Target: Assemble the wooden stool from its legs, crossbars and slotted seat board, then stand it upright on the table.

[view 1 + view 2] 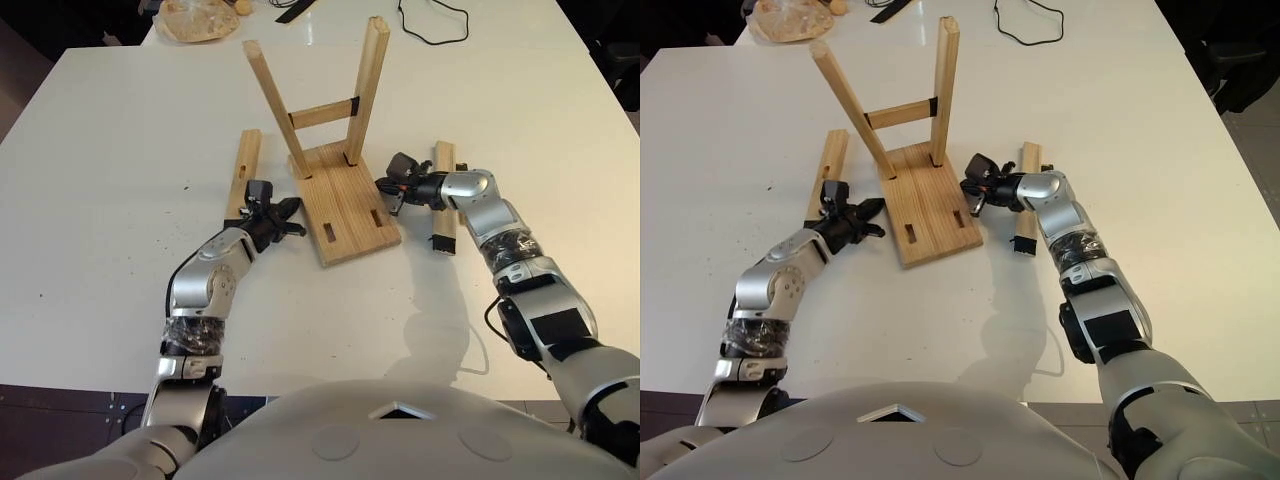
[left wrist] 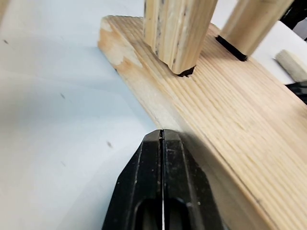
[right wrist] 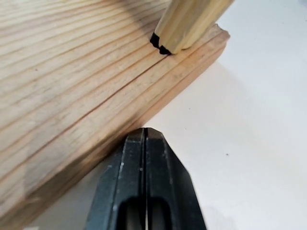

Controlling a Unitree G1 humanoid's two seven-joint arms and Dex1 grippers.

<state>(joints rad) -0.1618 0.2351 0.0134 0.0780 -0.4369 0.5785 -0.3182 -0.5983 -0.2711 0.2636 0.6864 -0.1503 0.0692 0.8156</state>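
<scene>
Both closed and empty, left gripper [image 1: 293, 214] beside one seat board [image 1: 345, 212] edge, right gripper [image 1: 386, 190] beside the opposite edge

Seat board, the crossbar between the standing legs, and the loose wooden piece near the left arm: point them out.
Seat board [image 1: 345, 200]: left eye view, bare middle.
Crossbar [image 1: 322, 113]: left eye view, its midpoint.
Loose wooden piece [image 1: 244, 165]: left eye view, upper half.

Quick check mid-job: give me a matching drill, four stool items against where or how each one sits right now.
1 seat board
2 joined legs
3 loose leg
4 left end effector

A shut, at the board's left edge
B lying beside the board
C planted in the board's far end
D flat, near slots empty

Pairs: 1-D, 2-C, 3-B, 4-A
</scene>
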